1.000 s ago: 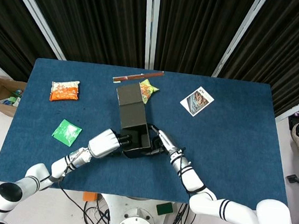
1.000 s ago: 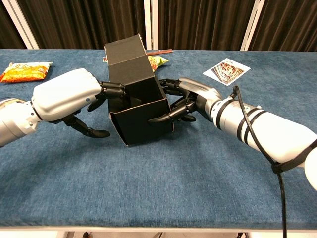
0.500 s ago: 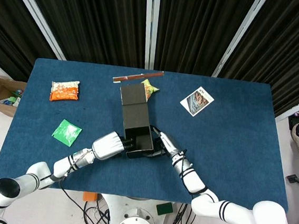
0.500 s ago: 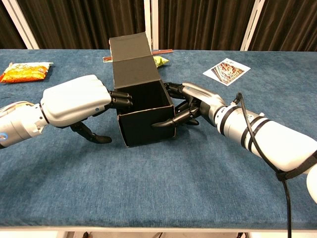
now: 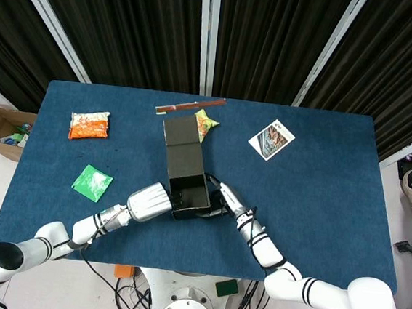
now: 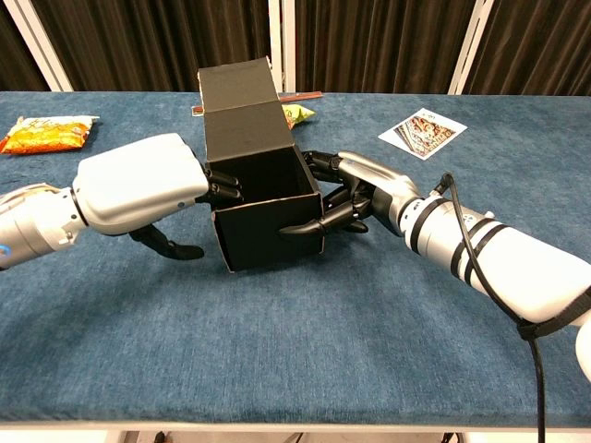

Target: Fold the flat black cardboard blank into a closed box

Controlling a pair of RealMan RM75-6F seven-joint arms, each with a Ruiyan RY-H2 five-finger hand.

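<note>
Hands hug the black box [image 6: 266, 185] from both sides so it stays up. Left hand [image 6: 143, 180] has its fingers over one wall. Right hand [image 6: 355, 194] grips the other wall, thumb across the front wall [image 6: 268, 238], probably to hold the box.
</note>
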